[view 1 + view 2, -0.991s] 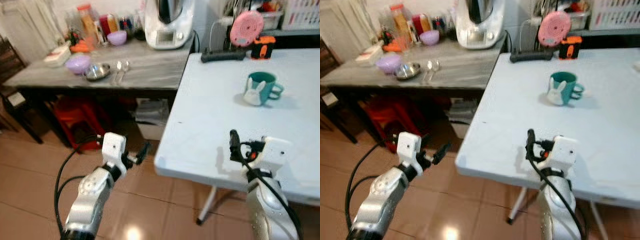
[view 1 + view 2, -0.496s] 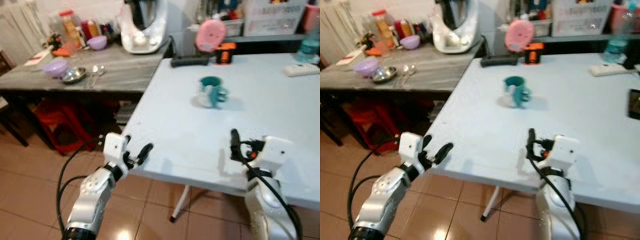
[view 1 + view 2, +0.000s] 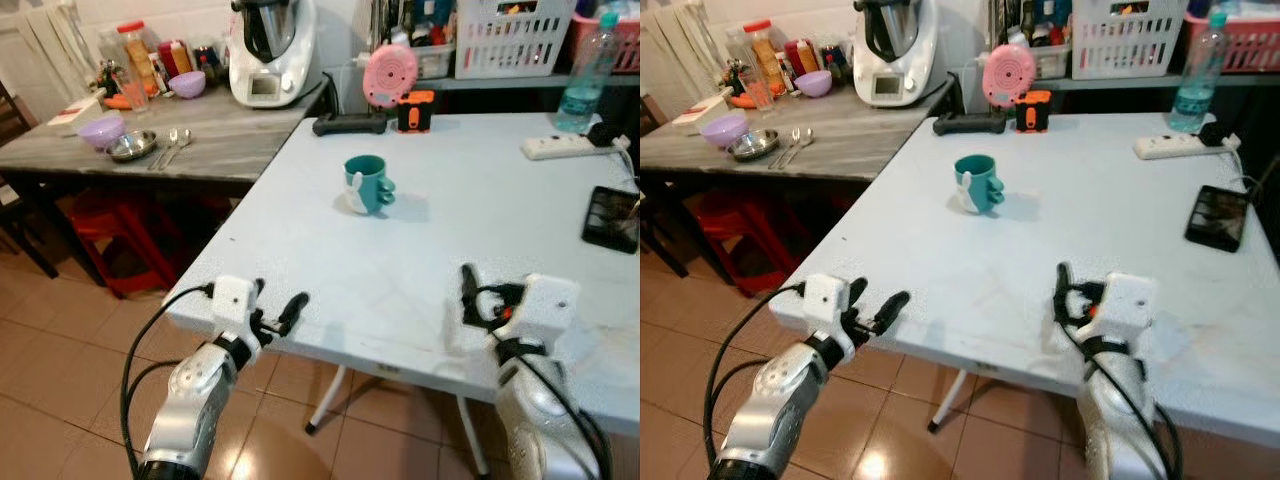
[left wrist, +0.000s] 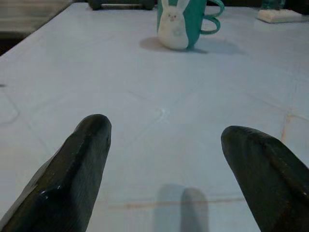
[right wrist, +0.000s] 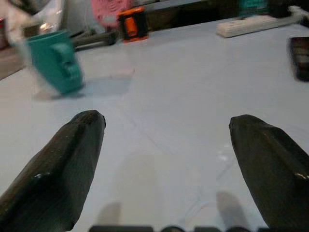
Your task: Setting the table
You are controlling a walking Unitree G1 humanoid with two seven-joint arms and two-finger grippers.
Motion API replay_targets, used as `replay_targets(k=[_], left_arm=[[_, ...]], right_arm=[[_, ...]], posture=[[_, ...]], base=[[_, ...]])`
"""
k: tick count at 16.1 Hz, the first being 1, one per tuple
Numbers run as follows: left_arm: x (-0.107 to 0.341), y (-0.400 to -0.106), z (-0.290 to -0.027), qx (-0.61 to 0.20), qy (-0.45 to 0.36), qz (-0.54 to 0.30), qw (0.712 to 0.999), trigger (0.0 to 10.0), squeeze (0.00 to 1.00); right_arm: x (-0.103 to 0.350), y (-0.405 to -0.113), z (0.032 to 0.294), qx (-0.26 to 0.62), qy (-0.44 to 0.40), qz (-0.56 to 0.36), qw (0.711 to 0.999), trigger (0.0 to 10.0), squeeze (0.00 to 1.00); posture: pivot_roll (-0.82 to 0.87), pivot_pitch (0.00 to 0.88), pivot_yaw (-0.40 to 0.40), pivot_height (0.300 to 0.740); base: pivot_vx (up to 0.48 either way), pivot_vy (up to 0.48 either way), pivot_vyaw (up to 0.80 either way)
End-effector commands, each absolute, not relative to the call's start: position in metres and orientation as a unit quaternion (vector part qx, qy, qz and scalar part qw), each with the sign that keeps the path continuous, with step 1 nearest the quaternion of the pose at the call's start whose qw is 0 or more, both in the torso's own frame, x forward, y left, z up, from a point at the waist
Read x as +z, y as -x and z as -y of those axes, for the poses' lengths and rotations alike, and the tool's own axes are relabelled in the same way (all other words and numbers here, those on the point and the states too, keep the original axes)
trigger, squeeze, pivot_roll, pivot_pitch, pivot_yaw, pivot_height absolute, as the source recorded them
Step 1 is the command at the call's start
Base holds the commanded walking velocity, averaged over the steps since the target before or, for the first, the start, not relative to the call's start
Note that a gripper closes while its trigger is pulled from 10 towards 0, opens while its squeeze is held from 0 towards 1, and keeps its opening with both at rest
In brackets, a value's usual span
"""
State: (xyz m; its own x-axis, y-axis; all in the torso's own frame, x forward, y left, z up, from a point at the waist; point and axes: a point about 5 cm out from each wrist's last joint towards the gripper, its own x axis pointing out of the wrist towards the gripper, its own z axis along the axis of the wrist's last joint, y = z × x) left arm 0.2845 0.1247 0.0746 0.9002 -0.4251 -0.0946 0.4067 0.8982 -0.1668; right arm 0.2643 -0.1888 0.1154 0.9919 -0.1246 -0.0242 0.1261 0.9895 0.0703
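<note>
Left gripper [image 3: 278,303] low over the near left corner of the white table [image 3: 500,230], fingers [image 4: 82,164] spread wide, nothing between them. Right gripper [image 3: 468,292] above the near edge further right, fingers [image 5: 67,164] likewise wide apart and empty. Ahead of both, well apart from either, a teal mug [image 3: 366,185] with a white rabbit figure on its side, upright near the table's middle. Beyond it, at the far edge, a black power strip [image 3: 349,124], an orange and black device [image 3: 415,110] and a pink round gadget [image 3: 390,74]. On the right part of the table, a white power strip [image 3: 563,147] and a dark phone [image 3: 612,218]. Off to the left, a grey wooden counter [image 3: 215,140] with a purple bowl [image 3: 101,130], a steel bowl [image 3: 132,147], two spoons [image 3: 170,145] and a white kitchen machine [image 3: 270,50]. Brown tiled floor [image 3: 60,350] below.
</note>
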Motion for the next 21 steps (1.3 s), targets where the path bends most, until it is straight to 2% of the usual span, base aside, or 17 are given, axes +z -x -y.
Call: replay_targets(k=[1,6,11,12,15,16,17,21], left_arm=[[0.074,-0.282,-0.131,-0.193,0.067,-0.062,0.977,10.0,0.00],[0.066,-0.267,-0.123,-0.167,0.095,-0.061,0.979,10.0,0.00],[0.072,-0.278,-0.116,-0.179,0.088,-0.042,0.979,10.0,0.00],[0.073,-0.279,-0.115,-0.181,0.087,-0.040,0.979,10.0,0.00],[0.082,-0.281,-0.121,-0.141,0.087,0.006,0.986,10.0,0.00],[0.081,-0.281,-0.122,-0.138,0.084,0.006,0.987,10.0,0.00],[0.083,-0.283,-0.131,-0.113,0.070,0.017,0.991,10.0,0.00],[0.088,-0.288,-0.155,-0.070,0.026,0.043,0.996,10.0,0.00]], right_arm=[[0.114,-0.266,0.179,-0.035,-0.035,-0.020,0.999,10.0,0.00],[0.115,-0.278,0.173,0.006,-0.022,-0.032,0.999,10.0,0.00],[0.109,-0.281,0.165,0.018,-0.010,-0.048,0.999,10.0,0.00],[0.110,-0.283,0.164,0.016,-0.011,-0.043,0.999,10.0,0.00],[0.120,-0.285,0.164,0.017,-0.006,0.014,1.000,10.0,0.00],[0.121,-0.284,0.165,0.016,-0.002,0.020,1.000,10.0,0.00],[0.121,-0.280,0.173,-0.013,-0.004,0.036,0.999,10.0,0.00],[0.125,-0.252,0.182,-0.047,0.034,0.068,0.996,10.0,0.00]], posture=[[-0.11,0.000,0.079,0.740],[-0.07,0.000,0.007,0.740],[-0.06,0.000,-0.050,0.740],[-0.07,0.000,-0.050,0.740],[-0.10,0.000,0.032,0.740],[-0.10,0.000,0.032,0.740],[-0.12,0.000,0.059,0.740],[-0.14,0.000,0.071,0.740]], base=[[0.000,0.000,0.00],[0.000,0.000,0.00],[0.000,0.000,0.00],[0.000,0.000,0.00],[0.000,0.000,0.00],[0.000,0.000,0.00],[0.000,0.000,0.00],[0.000,0.000,0.00]])
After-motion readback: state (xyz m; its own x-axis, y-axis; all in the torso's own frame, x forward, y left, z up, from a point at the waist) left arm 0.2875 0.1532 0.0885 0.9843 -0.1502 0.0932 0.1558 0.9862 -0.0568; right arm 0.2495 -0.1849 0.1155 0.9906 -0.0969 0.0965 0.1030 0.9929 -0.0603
